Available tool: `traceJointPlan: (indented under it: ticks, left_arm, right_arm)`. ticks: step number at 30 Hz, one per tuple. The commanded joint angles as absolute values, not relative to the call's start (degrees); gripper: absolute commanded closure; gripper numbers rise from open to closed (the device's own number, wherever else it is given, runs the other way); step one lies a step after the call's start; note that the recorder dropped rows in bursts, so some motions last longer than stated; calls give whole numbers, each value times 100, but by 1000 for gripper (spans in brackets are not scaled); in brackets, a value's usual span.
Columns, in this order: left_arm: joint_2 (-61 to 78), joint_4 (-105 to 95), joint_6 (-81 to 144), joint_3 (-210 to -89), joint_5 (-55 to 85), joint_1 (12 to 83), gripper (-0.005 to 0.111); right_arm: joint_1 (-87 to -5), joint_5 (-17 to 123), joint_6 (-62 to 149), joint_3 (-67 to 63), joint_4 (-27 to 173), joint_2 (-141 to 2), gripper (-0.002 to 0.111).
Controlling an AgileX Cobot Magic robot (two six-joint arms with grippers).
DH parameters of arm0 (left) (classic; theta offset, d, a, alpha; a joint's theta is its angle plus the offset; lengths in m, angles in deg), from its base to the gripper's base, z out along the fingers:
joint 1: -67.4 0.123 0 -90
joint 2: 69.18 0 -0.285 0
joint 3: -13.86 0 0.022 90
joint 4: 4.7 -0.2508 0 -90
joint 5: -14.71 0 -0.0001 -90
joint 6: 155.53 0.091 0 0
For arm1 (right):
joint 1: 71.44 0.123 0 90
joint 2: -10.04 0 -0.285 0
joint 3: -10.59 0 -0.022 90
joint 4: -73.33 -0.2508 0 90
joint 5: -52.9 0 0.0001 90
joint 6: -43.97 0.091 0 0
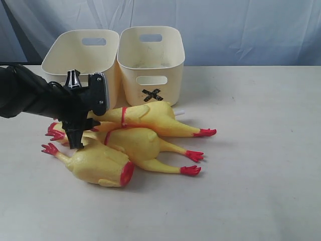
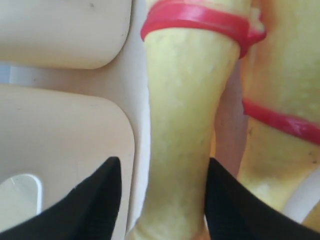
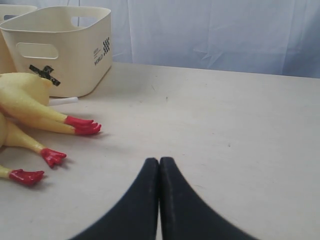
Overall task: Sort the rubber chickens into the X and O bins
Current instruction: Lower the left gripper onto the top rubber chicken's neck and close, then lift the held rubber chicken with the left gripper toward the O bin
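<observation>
In the exterior view the step in hand looks like the first pick. The left hand [image 1: 79,133] is down on the pile of four chickens [image 1: 143,135], at the neck end of the top chicken [image 1: 148,116]. All four, a headless body [image 1: 100,163] among them, lie on the worktop [image 1: 261,165] just in front of the bins, none sorted. The X bin [image 1: 150,55] shows nothing inside as far as its rim allows. The other bin [image 1: 75,52] just beside it, its mark hidden by the arm, shows nothing either, though its floor is out of sight. In the left wrist view the fingers [image 2: 97,205] stand wide on either side of a yellow neck [image 2: 185,125] near its red band [image 2: 200,20]. A gap shows beside one finger, so nothing is gripped yet. The next move, I judge, is to shut on that neck, lift it off the chickens beneath and carry it over a bin; which bin suits it I cannot tell. In the right wrist view the right hand [image 3: 159,167] is pressed shut and empty over the worktop, well apart from the red feet [image 3: 80,125].
</observation>
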State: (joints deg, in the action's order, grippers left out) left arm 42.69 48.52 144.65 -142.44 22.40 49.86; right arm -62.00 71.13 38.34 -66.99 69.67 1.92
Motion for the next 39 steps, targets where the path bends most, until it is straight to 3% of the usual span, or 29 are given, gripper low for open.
traceJointPlan:
  ticks: [1, 14, 32, 39]
  left_arm:
    - [4353, 4814, 14641, -14237, 2239, 4949, 64]
    - [4353, 4784, 14641, -14237, 2262, 4949, 107]
    - [3564, 4610, 14641, -14237, 2846, 4949, 107]
    - [3096, 4693, 14641, -14237, 3872, 4949, 107]
  right_arm:
    - [-6199, 7042, 3819, -6663, 6985, 225, 108]
    - [-6199, 7042, 3819, -6663, 6985, 225, 108]
    - [-6199, 7042, 3819, -6663, 6985, 225, 108]
    - [-6199, 7042, 3819, -6663, 6985, 225, 108]
